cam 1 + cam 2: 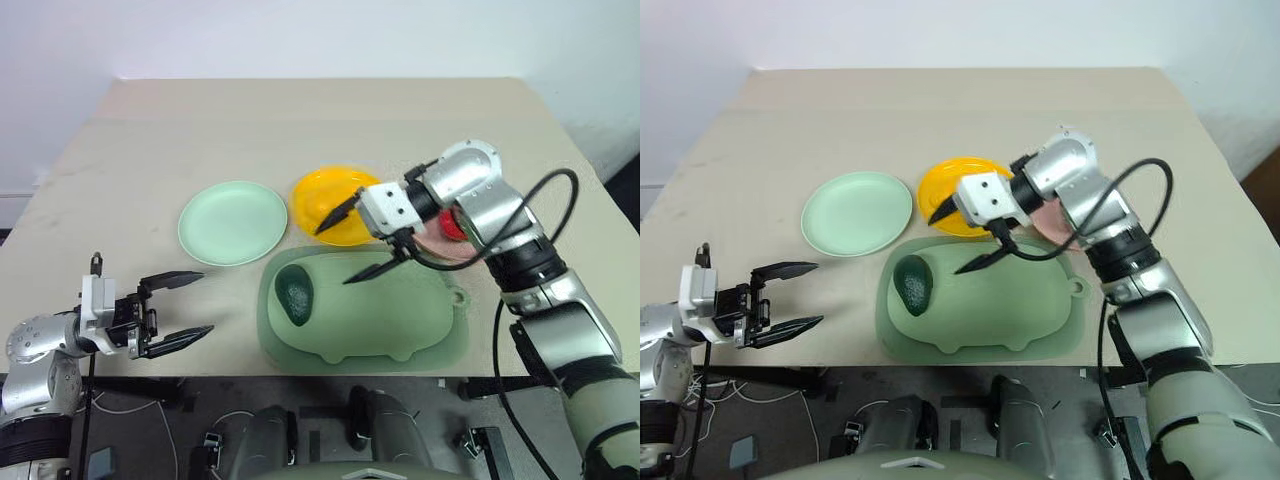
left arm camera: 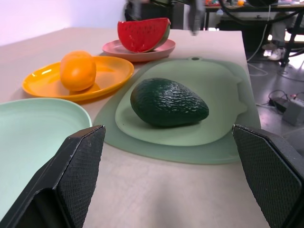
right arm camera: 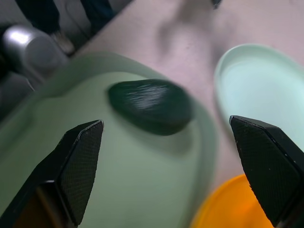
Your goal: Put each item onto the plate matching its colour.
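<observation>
Beige matte counter (image 1: 120, 170) carries a dull-green rounded board (image 1: 400, 320). On the board's left end lies the pebbly dark avocado (image 1: 295, 296). Behind the board sit smooth round plates: mint (image 1: 232, 222), yellow (image 2: 114, 71) with the oval mango (image 2: 77, 71), pink (image 2: 161, 47) with the watermelon wedge (image 2: 142, 34). Left hand (image 1: 180, 310) and right hand (image 1: 360, 240) both spread, empty.
</observation>
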